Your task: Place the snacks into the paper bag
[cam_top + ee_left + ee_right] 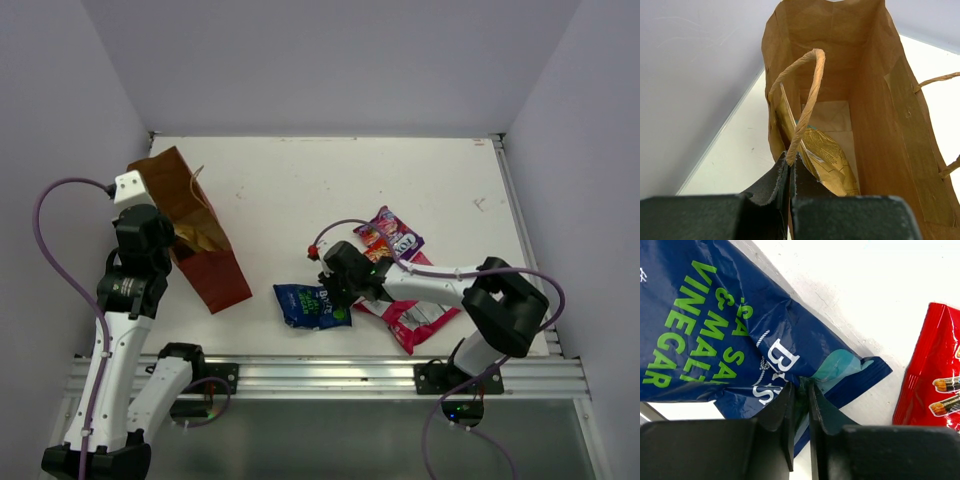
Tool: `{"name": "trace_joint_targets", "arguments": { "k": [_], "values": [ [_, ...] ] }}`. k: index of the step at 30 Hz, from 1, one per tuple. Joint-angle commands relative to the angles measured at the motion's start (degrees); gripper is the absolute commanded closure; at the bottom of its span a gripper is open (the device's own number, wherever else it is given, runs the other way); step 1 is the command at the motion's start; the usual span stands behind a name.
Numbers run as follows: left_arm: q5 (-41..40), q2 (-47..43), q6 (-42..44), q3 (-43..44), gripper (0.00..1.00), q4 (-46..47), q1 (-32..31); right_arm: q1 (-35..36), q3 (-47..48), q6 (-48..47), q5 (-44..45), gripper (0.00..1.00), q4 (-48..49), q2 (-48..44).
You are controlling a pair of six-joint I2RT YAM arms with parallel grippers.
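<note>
The paper bag (200, 250) stands open at the left, red-brown outside and kraft brown inside (880, 125). My left gripper (790, 161) is shut on its near string handle (807, 95), at the bag's rim (172, 238). A tan chips bag (830, 160) lies inside. The dark blue packet (308, 305) lies flat on the table. My right gripper (800, 385) pinches a raised fold of the packet's corner (715, 325); the gripper (337, 297) is at the packet's right end. A red colourful packet (385, 238) and a pink-and-silver one (415, 315) lie under and beside the right arm.
A red packet's edge (930, 375) lies close to the right of the jaws. The white table (330, 185) is walled on three sides. The bag's far handle (937, 80) hangs outward. A metal rail (330, 375) runs along the near edge.
</note>
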Motion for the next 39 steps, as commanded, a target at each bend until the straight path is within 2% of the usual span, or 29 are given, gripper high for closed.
{"name": "trace_joint_targets", "arguments": {
  "k": [1, 6, 14, 20, 26, 31, 38, 39],
  "values": [
    [0.5, -0.3, -0.4, -0.5, 1.0, 1.9, -0.3, 1.2, 0.1, 0.8, 0.6, 0.9, -1.6, 1.7],
    [1.2, -0.3, -0.2, -0.5, 1.0, 2.1, -0.3, 2.9, 3.6, 2.0, 5.5, 0.93, -7.9, -2.2],
    [3.3, -0.8, 0.3, -0.8, 1.0, 3.0, -0.4, 4.9, 19.8, 2.7, 25.9, 0.96, -21.9, -14.9],
    [4.8, -1.7, 0.6, -0.8, 1.0, 3.3, -0.4, 5.1, 30.6, -1.3, 31.0, 0.94, -16.8, -16.5],
    [11.1, -1.6, 1.2, 0.0, 1.0, 3.9, -0.4, 6.4, 42.7, -4.6, 30.9, 0.93, -11.5, -8.3],
    [10.8, -1.9, 1.0, 0.8, 1.0, 3.3, -0.4, 10.0, 57.8, -9.4, 32.8, 0.93, -10.5, 4.1],
    [7.4, -2.8, 0.3, 1.7, 1.0, 1.3, -0.4, 13.2, 74.7, -11.6, 31.7, 0.92, -7.3, 15.2],
    [7.2, -3.2, 0.2, 2.0, 1.0, 1.2, -0.4, 13.4, 79.5, -11.6, 32.1, 0.92, -7.3, 16.8]
  ]
}}
